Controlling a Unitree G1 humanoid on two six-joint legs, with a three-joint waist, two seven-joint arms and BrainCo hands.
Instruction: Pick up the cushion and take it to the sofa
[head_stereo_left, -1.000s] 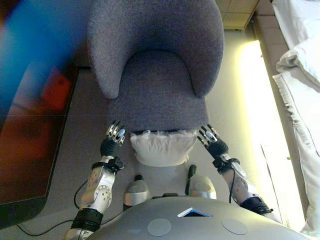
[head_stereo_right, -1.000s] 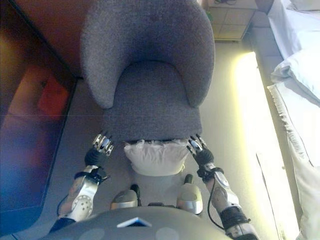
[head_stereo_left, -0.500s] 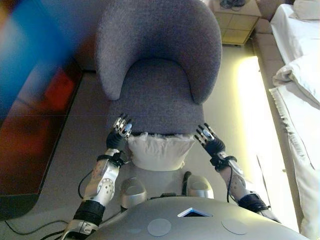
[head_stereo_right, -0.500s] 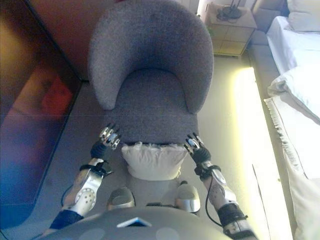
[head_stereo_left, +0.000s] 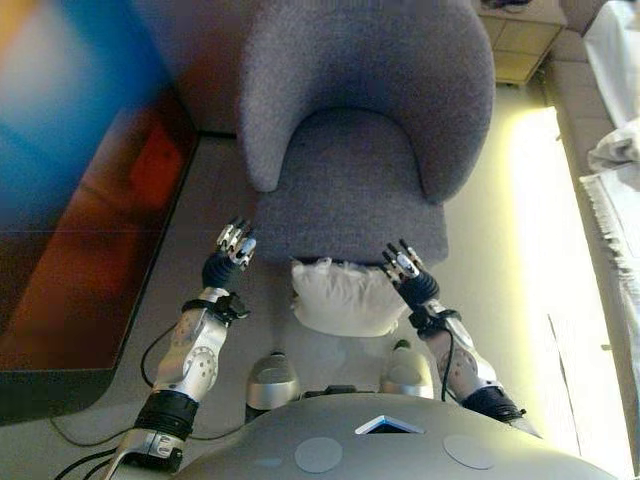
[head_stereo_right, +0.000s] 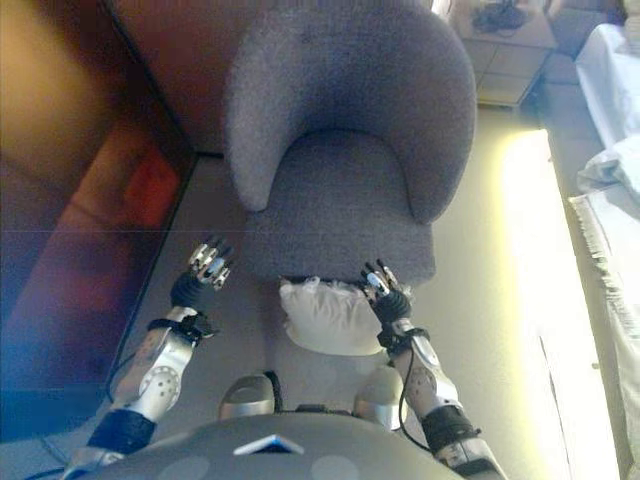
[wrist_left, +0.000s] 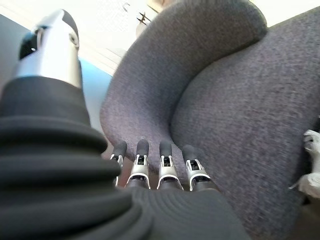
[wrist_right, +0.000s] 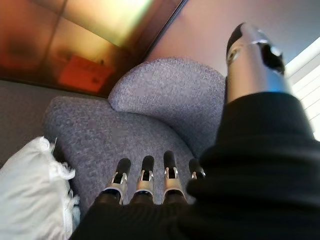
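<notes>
White cushion (head_stereo_left: 345, 297) lying on the floor (head_stereo_left: 500, 300), wedged against the armchair (head_stereo_left: 365, 130) front edge. Right robot hand (head_stereo_left: 408, 277) hovering at cushion's right edge, fingers straight, holding nothing. Left robot hand (head_stereo_left: 230, 256) hanging open, apart from cushion, beside armchair's front-left corner. Bare floor showing either side of armchair.

Strong glare washes out the floor strip (head_stereo_left: 545, 250) right of the armchair (head_stereo_left: 365, 130). Upper left corner is blurred blue. Elsewhere dim.
</notes>
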